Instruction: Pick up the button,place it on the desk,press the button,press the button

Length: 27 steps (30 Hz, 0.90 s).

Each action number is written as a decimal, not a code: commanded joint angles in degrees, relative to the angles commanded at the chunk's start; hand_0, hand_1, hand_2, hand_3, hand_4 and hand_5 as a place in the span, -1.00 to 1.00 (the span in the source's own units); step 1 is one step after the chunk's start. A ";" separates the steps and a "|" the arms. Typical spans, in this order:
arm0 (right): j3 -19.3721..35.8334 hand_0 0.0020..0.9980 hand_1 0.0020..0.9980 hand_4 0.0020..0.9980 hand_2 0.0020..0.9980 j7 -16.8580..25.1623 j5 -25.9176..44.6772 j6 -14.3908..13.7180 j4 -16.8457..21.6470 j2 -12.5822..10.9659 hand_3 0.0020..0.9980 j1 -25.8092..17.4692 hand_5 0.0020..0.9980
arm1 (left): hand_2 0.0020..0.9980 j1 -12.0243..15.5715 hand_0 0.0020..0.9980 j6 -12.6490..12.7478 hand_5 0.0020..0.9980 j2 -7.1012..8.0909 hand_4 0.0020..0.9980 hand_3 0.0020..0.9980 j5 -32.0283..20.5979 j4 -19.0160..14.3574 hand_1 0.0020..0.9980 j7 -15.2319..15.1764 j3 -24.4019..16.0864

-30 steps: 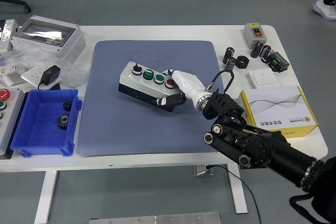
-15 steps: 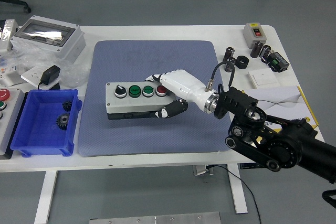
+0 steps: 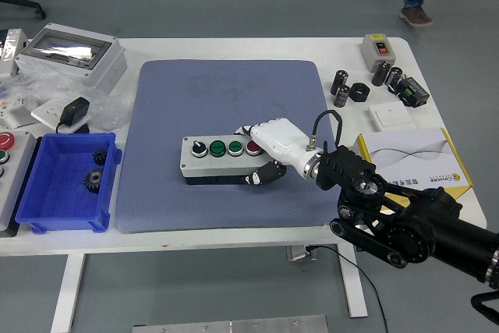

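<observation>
Grey button box (image 3: 217, 159) lies flat in the middle of the blue mat (image 3: 226, 91). White right hand (image 3: 269, 150) is wrapped around the box's right end, fingers curled tight on it

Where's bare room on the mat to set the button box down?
Free: the blue mat behind the button box, and its left strip beside the blue bin. Crowded: the right hand grips the box's right end; small parts fill the table's right.
</observation>
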 joint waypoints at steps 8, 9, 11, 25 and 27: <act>0.30 -0.74 -0.45 -0.87 -0.53 -0.80 0.22 0.65 0.32 0.02 -0.43 -0.61 -1.00 | -0.01 0.02 0.25 -0.05 -0.90 0.02 -0.52 0.18 0.13 0.04 -0.01 -0.10 -0.10; 0.54 -0.74 -0.45 -0.87 -0.53 -0.86 0.13 0.71 0.40 0.01 -0.43 -0.72 -1.00 | -0.01 0.04 0.25 -0.05 -0.90 0.02 -0.52 0.18 0.11 0.05 -0.01 -0.11 -0.09; 1.00 -0.74 -0.45 -0.87 -0.53 -1.14 -0.01 0.99 0.65 -0.03 -0.43 -1.00 -1.00 | -0.01 0.09 0.25 -0.06 -0.90 0.02 -0.52 0.18 0.12 0.03 -0.01 -0.06 -0.07; 2.81 0.40 0.26 -0.46 0.18 -2.70 1.56 5.04 1.75 -0.47 0.20 -1.88 -0.68 | -0.01 0.11 0.25 -0.18 -0.89 0.11 -0.52 0.18 0.29 0.04 -0.01 -0.07 -0.13; 2.98 0.40 0.26 -0.46 0.18 -2.76 1.63 5.20 1.88 -0.50 0.20 -1.94 -0.68 | -0.01 0.10 0.25 -0.19 -0.89 0.11 -0.52 0.18 0.31 0.04 -0.01 -0.06 -0.14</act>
